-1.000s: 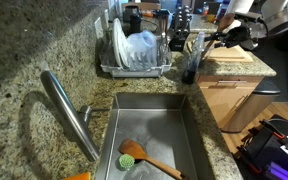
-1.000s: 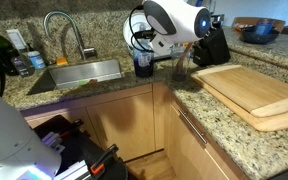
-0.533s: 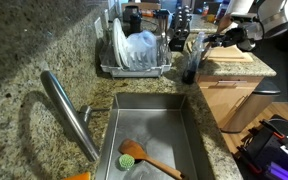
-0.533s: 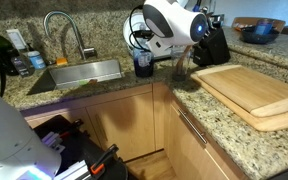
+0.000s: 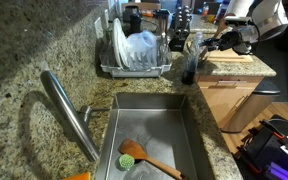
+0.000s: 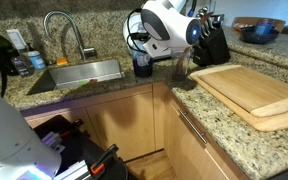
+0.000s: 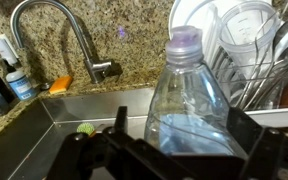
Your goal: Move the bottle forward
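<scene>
Two fingers (image 7: 246, 140) flanking bottle (image 7: 189, 100), wrist view only

Bottle (image 7: 189, 100): one, centre of the wrist view.
Gripper (image 7: 184, 140): one, two fingers, low in the frame.
Faucet (image 5: 69, 112): one.
Sink (image 5: 159, 120): one basin.
Brush (image 5: 144, 160), lower centre: one.
Orange sponge (image 7: 62, 85), left of frame: one.
Dish rack (image 5: 134, 68): one; the plates in it overlap, so their count is unclear.
Cutting boards (image 6: 249, 90): two.
Knife block (image 6: 216, 45): one.
Bowl (image 6: 256, 30), upper right: one.
</scene>
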